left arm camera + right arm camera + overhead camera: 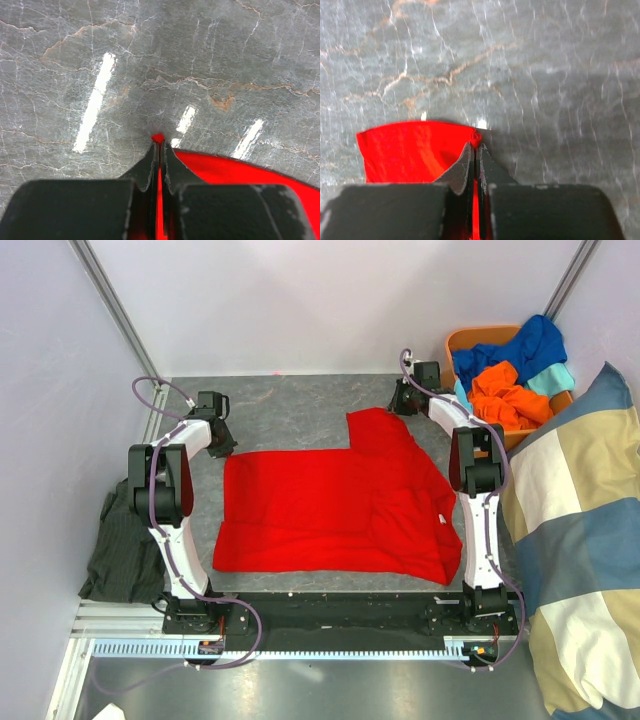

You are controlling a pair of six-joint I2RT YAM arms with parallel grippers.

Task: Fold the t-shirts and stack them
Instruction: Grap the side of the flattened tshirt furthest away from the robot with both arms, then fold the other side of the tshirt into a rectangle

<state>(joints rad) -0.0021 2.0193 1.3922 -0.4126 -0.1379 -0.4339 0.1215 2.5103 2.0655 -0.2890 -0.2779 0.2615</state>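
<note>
Four shirts in sight, and just one of them is out on the table (300, 405): the red shirt (320, 510), spread flat across the middle, hem toward the left edge, one sleeve poking up toward the far edge. There's a small white tag near its right side, too small to read.

The other three are heaped in the single orange basket (462, 340) at the far right corner: a blue shirt (520, 350) on top, an orange shirt (505, 395) in front, a teal shirt (555, 378) peeking out on the right.

Two arms are at work. The left gripper (160, 145) is clamped on the red shirt's far left corner, red cloth showing between its fingers. The right gripper (476, 142) is pinched tight on the sleeve's far corner.

One checked cushion (570, 530) sits off the right edge, and one dark cloth (125, 550) off the left.
</note>
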